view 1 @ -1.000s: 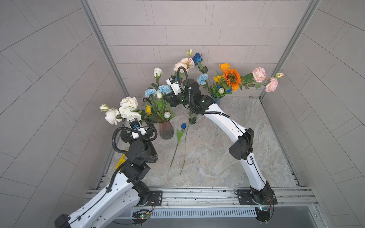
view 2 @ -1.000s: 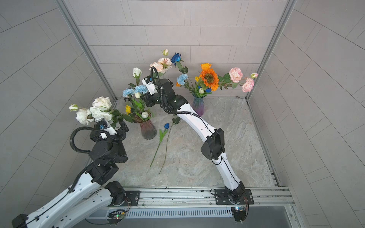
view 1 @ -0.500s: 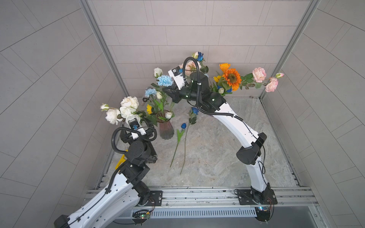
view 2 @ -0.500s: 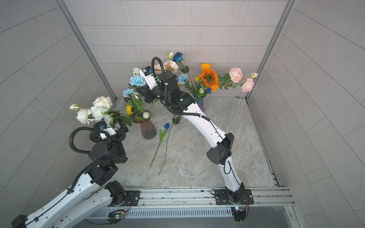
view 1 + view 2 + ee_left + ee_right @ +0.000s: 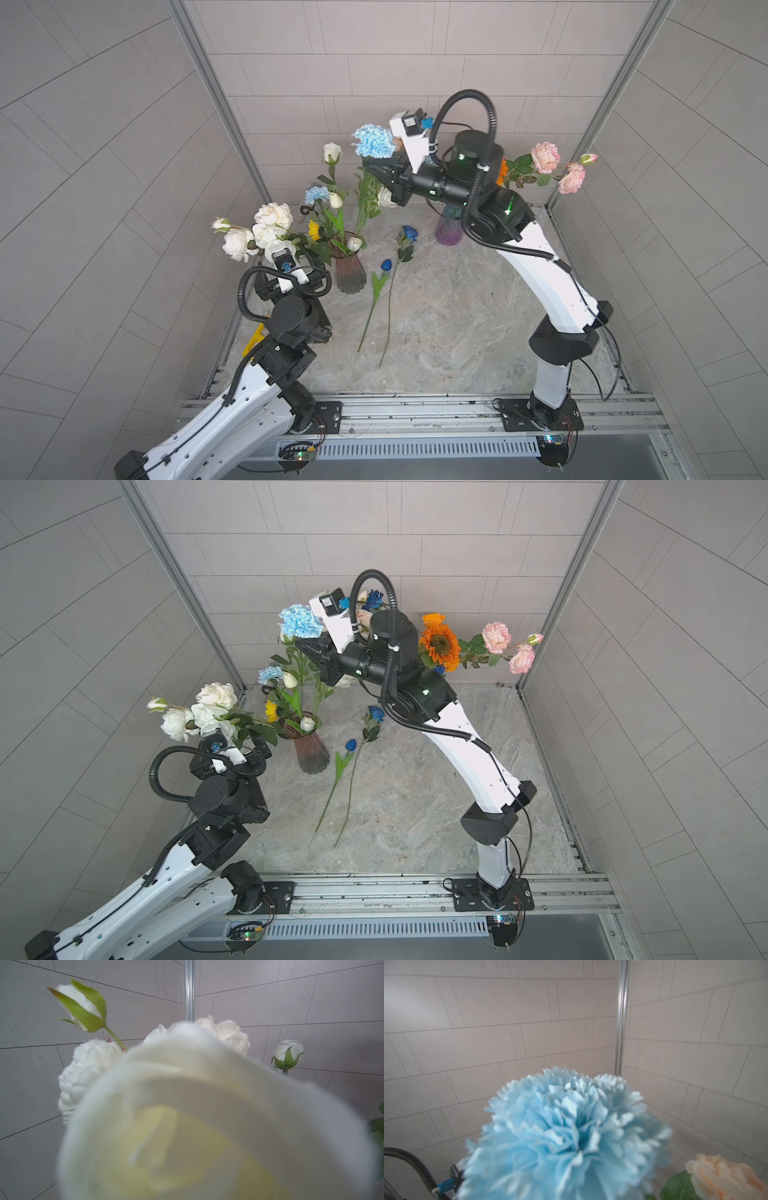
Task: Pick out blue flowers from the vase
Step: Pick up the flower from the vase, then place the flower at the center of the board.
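Observation:
My right gripper (image 5: 371, 168) (image 5: 305, 648) is raised high over the pink-grey vase (image 5: 350, 276) (image 5: 311, 754), shut on the green stem of a frilly light blue flower (image 5: 374, 140) (image 5: 300, 620). That bloom fills the right wrist view (image 5: 571, 1136) and hides the jaws. The stem hangs toward the vase mouth; I cannot tell whether its end is still inside. A second light blue flower (image 5: 318, 194) stands in the vase. A dark blue rose (image 5: 410, 232) and a dark blue bud (image 5: 386, 264) lie on the floor. My left gripper (image 5: 296, 270) stands open beside the vase, under white roses.
White roses (image 5: 266, 228) (image 5: 187, 1105) lean left from the vase and block the left wrist view. A purple vase (image 5: 448, 228) behind my right arm holds an orange sunflower (image 5: 439, 644), pink blooms (image 5: 545, 157) and a dark blue rose (image 5: 375, 598). Tiled walls close three sides.
My right gripper has risen and swung a little rightward, drawing the light blue flower up out of the bunch. The left arm has not moved.

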You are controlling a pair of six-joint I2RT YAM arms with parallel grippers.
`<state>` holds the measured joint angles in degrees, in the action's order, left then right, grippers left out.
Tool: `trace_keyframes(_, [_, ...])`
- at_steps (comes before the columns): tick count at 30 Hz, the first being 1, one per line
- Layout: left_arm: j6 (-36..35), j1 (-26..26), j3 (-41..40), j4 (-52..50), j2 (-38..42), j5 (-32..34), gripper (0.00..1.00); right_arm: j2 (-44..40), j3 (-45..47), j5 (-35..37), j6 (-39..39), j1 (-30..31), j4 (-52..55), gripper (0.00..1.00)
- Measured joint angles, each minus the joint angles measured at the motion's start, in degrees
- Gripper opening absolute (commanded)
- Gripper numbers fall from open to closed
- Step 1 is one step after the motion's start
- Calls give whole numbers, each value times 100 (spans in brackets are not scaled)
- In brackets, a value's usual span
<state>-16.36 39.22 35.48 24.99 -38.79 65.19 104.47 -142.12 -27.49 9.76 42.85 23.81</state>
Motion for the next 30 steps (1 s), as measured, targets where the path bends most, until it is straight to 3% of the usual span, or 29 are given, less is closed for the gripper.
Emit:
trace_keyframes(10, [-20,0,-15,83,-52,0,96,-1915,1209,74,-116,-127,-63,9])
trace_keyframes(17, [-17,0,-15,81,-33,-15,96,-2865,2983,-216,756,-1143,-417,9])
trace_keyframes(22, [-17,0,-15,81,-39,-87,96,-2935,4594,-782,1882,-1832,-1303,8])
trace_keyframes(30, [-20,0,-15,81,-31,-114,96,-2330,6304,-1235,2876,-1912,-2103,8])
